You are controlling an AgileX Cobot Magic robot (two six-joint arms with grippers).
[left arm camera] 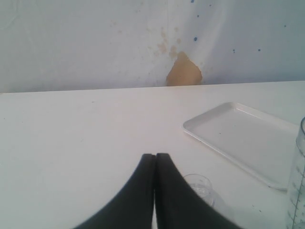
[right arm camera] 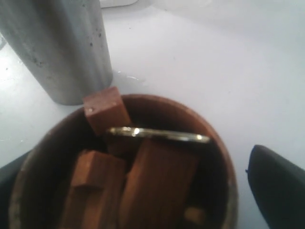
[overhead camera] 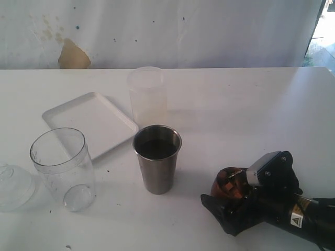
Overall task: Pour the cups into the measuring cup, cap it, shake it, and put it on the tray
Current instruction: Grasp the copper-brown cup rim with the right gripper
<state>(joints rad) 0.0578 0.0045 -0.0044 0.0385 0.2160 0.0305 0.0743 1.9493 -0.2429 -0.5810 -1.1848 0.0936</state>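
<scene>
White tabletop (overhead camera: 235, 104) — tray (overhead camera: 89, 123) at left — below stained white wall (overhead camera: 209, 31)

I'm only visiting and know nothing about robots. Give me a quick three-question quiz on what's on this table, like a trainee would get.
1. True or false: the steel tumbler stands on the table, not on the white tray.
2. What is inside the wooden cup? A) water B) brown blocks C) nothing
3. Fill in the blank: the left gripper has its jaws ____.

Key: 1 true; 2 B; 3 shut.
</scene>
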